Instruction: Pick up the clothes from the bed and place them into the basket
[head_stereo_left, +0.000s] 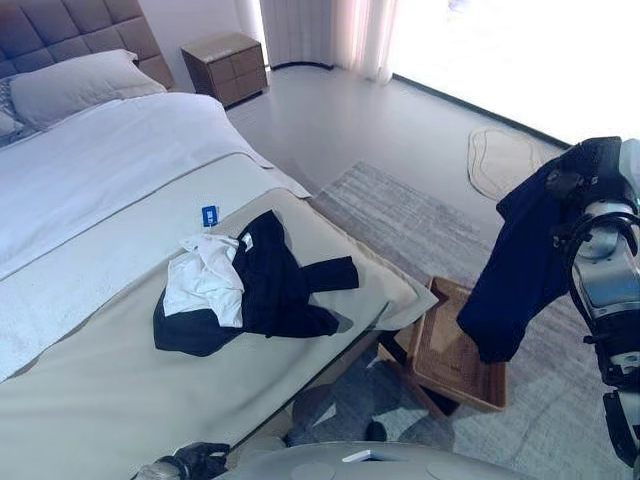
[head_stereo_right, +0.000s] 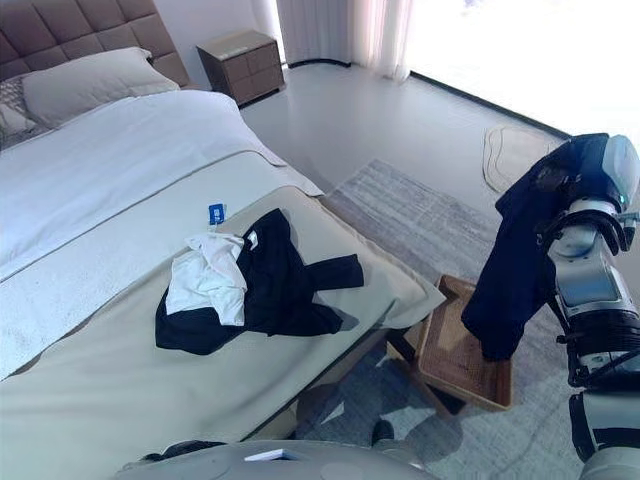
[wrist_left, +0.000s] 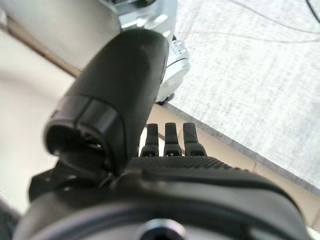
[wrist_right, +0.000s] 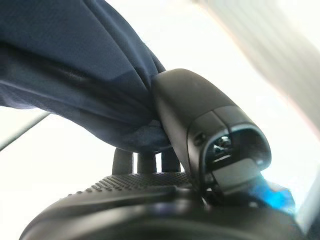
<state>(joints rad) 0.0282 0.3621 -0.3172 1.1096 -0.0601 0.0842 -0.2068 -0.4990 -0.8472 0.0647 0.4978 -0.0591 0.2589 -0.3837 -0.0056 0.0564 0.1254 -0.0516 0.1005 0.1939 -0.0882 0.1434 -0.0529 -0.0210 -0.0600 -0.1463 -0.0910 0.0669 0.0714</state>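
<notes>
A dark navy garment (head_stereo_left: 525, 255) hangs from my right hand (head_stereo_left: 585, 170), raised at the right above the woven basket (head_stereo_left: 455, 350) on a low wooden stand by the bed's corner. In the right wrist view the thumb (wrist_right: 200, 130) and fingers pinch the navy cloth (wrist_right: 75, 75). On the bed (head_stereo_left: 100, 380) lies a heap of black clothing (head_stereo_left: 275, 290) with a white garment (head_stereo_left: 205, 280) on top. My left hand (head_stereo_left: 195, 462) shows low at the bed's near edge, holding nothing, fingers (wrist_left: 167, 140) straight.
A small blue card (head_stereo_left: 209, 214) lies on the bed behind the heap. A grey rug (head_stereo_left: 430, 215) covers the floor under the basket. A nightstand (head_stereo_left: 225, 68) stands at the back, a small pale mat (head_stereo_left: 505, 160) at the far right.
</notes>
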